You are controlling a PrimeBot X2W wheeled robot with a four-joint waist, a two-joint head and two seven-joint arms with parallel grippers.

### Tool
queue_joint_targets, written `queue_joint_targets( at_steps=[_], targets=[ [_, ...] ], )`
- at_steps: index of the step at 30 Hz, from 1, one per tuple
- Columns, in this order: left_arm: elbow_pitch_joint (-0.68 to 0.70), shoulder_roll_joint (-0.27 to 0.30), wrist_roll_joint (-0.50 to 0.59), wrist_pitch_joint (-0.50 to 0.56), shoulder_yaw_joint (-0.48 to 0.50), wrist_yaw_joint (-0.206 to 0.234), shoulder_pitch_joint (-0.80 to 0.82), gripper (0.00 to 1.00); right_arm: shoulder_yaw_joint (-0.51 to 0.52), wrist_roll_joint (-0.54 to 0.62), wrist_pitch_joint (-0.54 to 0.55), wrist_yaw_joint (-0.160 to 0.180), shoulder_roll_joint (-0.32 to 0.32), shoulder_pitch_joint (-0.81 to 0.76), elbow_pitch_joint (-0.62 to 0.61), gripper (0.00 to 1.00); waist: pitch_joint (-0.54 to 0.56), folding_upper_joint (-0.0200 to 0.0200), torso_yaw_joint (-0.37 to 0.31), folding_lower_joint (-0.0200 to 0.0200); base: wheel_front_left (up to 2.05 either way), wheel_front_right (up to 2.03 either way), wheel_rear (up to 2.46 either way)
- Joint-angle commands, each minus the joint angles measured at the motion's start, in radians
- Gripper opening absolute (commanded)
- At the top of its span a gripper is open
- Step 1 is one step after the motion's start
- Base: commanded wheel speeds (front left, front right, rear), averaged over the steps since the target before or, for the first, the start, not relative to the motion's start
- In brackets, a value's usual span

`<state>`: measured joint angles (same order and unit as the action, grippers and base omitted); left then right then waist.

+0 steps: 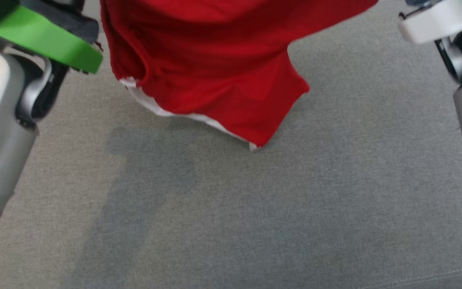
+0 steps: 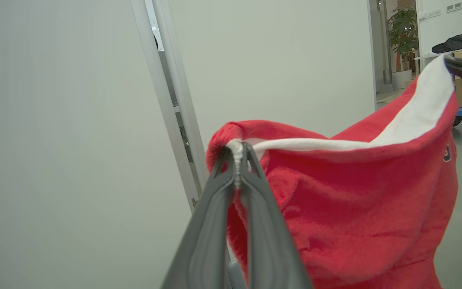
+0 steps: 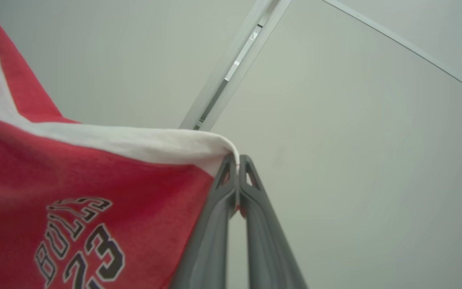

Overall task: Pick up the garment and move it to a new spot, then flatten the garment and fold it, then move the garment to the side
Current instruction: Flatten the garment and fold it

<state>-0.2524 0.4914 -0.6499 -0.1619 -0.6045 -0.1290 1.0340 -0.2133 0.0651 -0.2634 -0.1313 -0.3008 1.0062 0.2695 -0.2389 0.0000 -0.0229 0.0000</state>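
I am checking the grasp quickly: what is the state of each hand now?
Left hand: closed, holding the white-edged red fabric garment.
Right hand: closed, holding the same garment at its white edge.

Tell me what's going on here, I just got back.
The robot is holding a red garment up in the air with both arms. The left gripper and the right gripper are each shut on its white-trimmed upper edge, and it hangs over the grey surface. It is not yet laid flat or folded.

A grey woven-cloth surface (image 1: 335, 192) lies flat; a darker shadow (image 1: 146, 176) falls across its left half.
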Motion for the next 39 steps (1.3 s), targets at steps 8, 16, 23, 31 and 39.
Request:
queue_joint_targets(
  at_steps=[8,16,23,31,39],
  targets=[
    [-0.179,-0.031,-0.028,-0.089,0.024,-0.003,0.276,0.0,0.03,0.108,-0.002,0.001,0.05,0.325,0.154,0.0,-0.214,0.0,-0.034,0.0,0.0,0.0,0.0],
    [-0.163,-0.072,-0.072,-0.102,0.138,-0.003,0.17,0.0,0.117,0.089,-0.001,0.001,0.116,0.281,0.183,0.0,-0.226,0.0,-0.037,0.0,0.0,0.0,0.0],
    [-0.186,-0.125,-0.118,-0.103,0.21,0.0,-0.226,0.0,0.14,-0.048,-0.001,0.003,0.135,-0.046,0.212,0.0,-0.151,0.0,-0.039,0.0,0.0,0.0,0.0],
    [-0.274,-0.233,-0.07,-0.103,0.223,0.003,-0.592,0.0,0.168,-0.204,-0.002,0.005,0.114,-0.424,0.203,0.0,-0.051,0.0,-0.024,0.0,0.0,0.0,0.0],
    [-0.291,-0.311,-0.03,-0.103,0.261,0.003,-0.79,0.0,0.197,-0.306,-0.002,0.006,0.128,-0.716,0.166,0.0,0.052,0.0,-0.015,0.0,0.0,0.0,0.0]
  ],
)
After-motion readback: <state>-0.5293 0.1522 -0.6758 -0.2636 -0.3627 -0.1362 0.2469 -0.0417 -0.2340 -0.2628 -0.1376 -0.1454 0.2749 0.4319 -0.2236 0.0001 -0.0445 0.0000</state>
